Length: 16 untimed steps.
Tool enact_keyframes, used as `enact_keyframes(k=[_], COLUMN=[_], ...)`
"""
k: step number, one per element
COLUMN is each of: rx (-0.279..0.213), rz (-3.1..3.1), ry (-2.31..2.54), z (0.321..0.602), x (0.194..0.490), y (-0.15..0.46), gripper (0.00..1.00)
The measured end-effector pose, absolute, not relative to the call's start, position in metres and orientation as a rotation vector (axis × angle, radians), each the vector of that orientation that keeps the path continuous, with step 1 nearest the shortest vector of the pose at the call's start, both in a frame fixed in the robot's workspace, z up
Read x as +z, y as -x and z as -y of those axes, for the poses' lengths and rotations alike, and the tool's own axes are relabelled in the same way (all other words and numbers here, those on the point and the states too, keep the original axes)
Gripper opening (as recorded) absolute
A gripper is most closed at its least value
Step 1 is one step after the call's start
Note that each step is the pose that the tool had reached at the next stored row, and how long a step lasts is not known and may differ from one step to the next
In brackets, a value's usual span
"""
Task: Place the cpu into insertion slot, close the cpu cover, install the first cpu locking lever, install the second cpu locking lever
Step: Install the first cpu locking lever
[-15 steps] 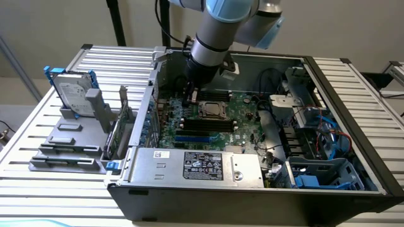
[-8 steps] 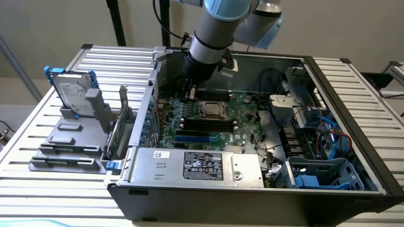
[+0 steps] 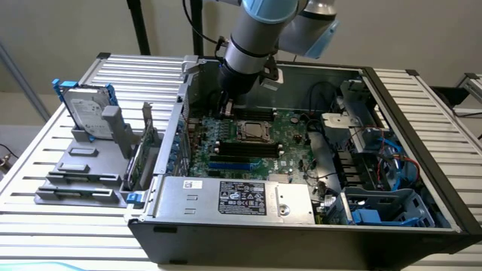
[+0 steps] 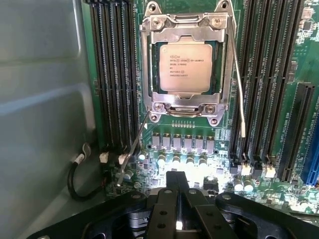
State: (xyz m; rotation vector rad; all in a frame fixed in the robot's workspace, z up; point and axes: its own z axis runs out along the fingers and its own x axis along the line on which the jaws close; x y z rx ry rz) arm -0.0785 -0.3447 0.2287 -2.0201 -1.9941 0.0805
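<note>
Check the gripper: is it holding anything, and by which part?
Nothing is held. The gripper is shut on nothing and hangs apart from the cpu, which lies under the closed cover.

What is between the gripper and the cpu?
Wrist view: between gripper and cpu lie the cover's edge and small silvery parts on the green board.

A slatted metal table (image 3: 45, 141) is seen in the exterior view. An open computer case (image 3: 301, 240) is set on it, from the centre towards 3 o'clock. A grey rack (image 3: 79, 175) is laid at 9 o'clock, just beside the case.
</note>
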Motion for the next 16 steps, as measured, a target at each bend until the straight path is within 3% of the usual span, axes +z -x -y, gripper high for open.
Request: enact_keyframes(k=[16], rx=[0.029], rz=[1.789], ry=[2.189], z=[0.3446], x=[0.2307], y=[0.0794], gripper=[0.11])
